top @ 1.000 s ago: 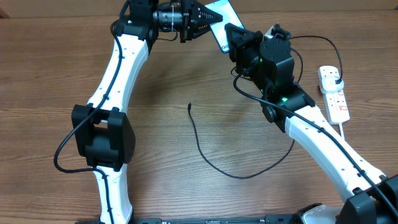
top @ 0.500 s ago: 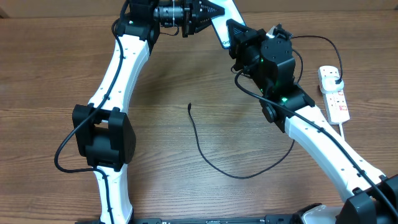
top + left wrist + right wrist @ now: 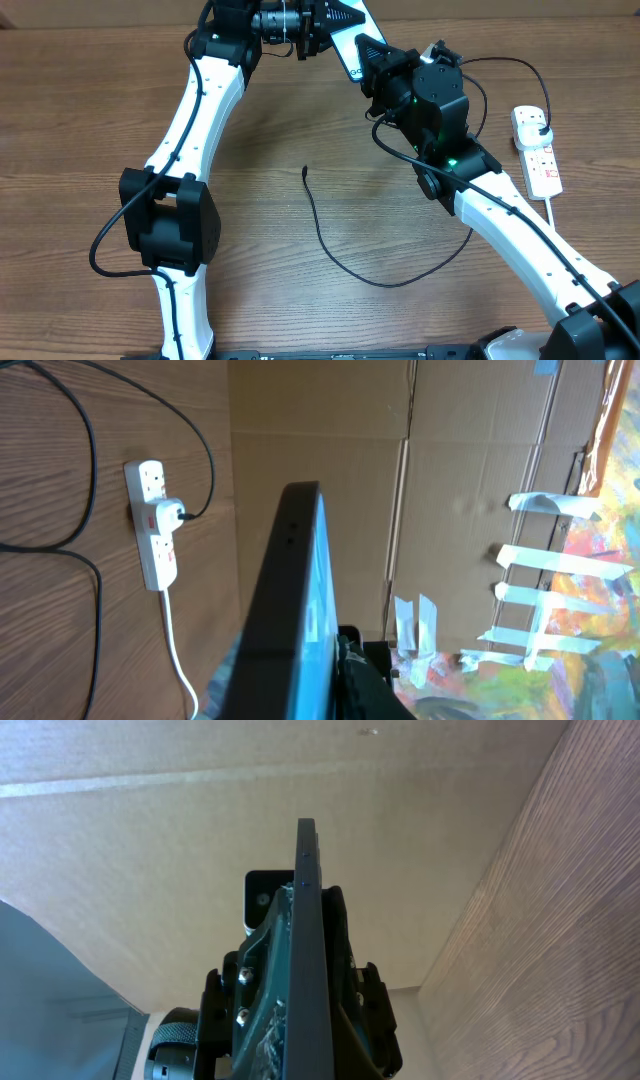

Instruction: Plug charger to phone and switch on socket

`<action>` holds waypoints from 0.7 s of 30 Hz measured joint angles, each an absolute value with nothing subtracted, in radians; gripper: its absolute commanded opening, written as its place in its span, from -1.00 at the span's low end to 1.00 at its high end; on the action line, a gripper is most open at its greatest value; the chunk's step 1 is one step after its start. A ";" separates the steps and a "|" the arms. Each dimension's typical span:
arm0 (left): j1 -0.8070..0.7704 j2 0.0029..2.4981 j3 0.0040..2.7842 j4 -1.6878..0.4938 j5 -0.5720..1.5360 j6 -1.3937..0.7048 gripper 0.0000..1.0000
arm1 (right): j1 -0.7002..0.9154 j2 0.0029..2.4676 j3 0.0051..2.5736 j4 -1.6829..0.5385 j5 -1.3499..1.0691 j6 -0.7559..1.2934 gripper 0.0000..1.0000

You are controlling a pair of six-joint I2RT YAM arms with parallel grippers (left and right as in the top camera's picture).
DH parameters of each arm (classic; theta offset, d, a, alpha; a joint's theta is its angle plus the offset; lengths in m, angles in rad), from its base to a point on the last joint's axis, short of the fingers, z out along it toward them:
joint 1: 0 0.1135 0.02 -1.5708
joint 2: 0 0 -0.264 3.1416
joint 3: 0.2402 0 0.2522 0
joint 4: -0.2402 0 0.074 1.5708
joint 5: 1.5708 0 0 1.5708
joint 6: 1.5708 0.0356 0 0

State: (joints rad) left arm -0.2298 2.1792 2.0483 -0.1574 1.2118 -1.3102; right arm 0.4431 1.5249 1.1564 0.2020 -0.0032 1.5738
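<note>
Both arms have drawn slightly toward the far edge of the tabletop (image 3: pixel 80 120) over the last second, carrying the phone (image 3: pixel 295 590) with them. A wood-grain tabletop carries everything else. A white power strip (image 3: pixel 536 150) lies well off to the right of the right hand (image 3: pixel 365 50), its white cord (image 3: pixel 551 205) trailing toward the robot. The phone is lifted clear of the tabletop, and both wrist cameras see its light-blue screen edge-on. The left hand (image 3: pixel 345 18) is closing on it, one finger at each face. The right hand's fingertips meet the phone's nearer end; whether they grip it cannot be told. The charger (image 3: pixel 340 262), a thin black cable, curves across the tabletop on the robot's side of both hands. Its black plug (image 3: pixel 541 127) sits in the power strip. Its small connector tip (image 3: pixel 305 170) lies loose on the wood, well apart from either hand.
</note>
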 measured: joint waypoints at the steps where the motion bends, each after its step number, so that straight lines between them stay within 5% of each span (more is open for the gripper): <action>1: -0.230 2.179 2.048 -0.157 1.211 -1.311 -0.71 | 0.443 1.525 1.156 0.202 -0.004 1.575 -0.92; 8: -0.230 2.179 2.048 -0.157 1.207 -1.341 -0.85 | 0.443 1.525 1.156 0.203 -0.003 1.598 -0.88; 21: -0.230 2.180 2.048 -0.160 1.179 -1.354 -0.91 | 0.441 1.525 1.157 0.213 -0.001 1.584 -0.07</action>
